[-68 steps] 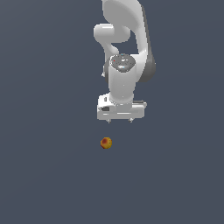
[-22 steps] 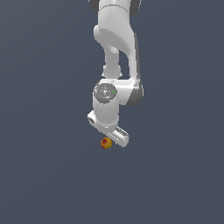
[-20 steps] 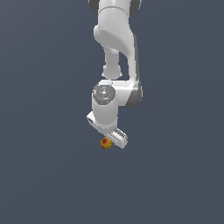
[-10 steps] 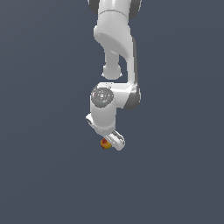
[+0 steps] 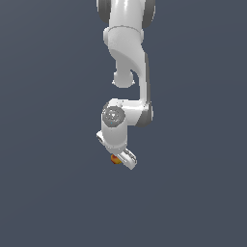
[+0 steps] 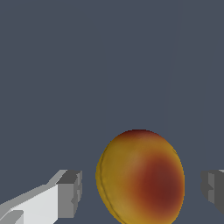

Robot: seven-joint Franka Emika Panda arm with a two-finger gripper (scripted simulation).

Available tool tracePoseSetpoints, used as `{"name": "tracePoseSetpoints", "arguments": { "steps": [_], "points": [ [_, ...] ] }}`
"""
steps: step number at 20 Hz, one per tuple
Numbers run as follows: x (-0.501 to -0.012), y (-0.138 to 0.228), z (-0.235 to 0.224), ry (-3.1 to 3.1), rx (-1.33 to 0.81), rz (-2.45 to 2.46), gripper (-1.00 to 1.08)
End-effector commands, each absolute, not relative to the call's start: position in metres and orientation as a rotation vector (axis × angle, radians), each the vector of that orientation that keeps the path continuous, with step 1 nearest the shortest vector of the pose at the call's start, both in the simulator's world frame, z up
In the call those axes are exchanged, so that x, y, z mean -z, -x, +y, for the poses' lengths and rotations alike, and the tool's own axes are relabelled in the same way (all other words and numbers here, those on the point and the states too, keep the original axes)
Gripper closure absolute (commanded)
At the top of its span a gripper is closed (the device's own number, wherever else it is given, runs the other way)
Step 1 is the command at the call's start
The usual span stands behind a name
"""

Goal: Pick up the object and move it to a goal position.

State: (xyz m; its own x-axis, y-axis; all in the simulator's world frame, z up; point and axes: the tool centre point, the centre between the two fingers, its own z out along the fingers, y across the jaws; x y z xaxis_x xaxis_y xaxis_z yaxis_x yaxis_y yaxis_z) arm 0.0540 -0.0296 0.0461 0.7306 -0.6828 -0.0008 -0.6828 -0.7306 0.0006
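Note:
The object is a small round fruit-like ball (image 6: 140, 177), yellow-orange with a dark red patch. In the wrist view it sits between my two fingertips (image 6: 70, 192), with a gap on each side. In the exterior view much of the ball (image 5: 115, 159) shows under the white hand, which covers part of it. My gripper (image 5: 117, 158) is lowered over the ball and open around it, jaws not touching it.
A plain dark grey-blue floor (image 5: 193, 193) lies all around. The white arm (image 5: 129, 53) comes down from the top of the exterior view.
The arm has come down and turned over the ball, from well above it to around it. The ball has stayed in place and is now partly covered by the hand.

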Motion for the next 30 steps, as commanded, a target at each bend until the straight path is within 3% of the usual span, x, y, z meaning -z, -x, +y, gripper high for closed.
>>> {"name": "tracePoseSetpoints", "arguments": {
  "steps": [1, 5, 6, 20, 30],
  "points": [
    [-0.037, -0.054, -0.03, -2.922, 0.0, -1.155, -0.92],
    [-0.035, -0.056, -0.03, -2.922, 0.0, -1.155, -0.92],
    [-0.035, -0.056, -0.03, -2.922, 0.0, -1.155, 1.08],
    [-0.04, -0.055, -0.028, -2.923, 0.0, -1.154, 1.08],
    [-0.096, -0.052, -0.019, -2.923, 0.0, -1.154, 1.08]
  ]
}}
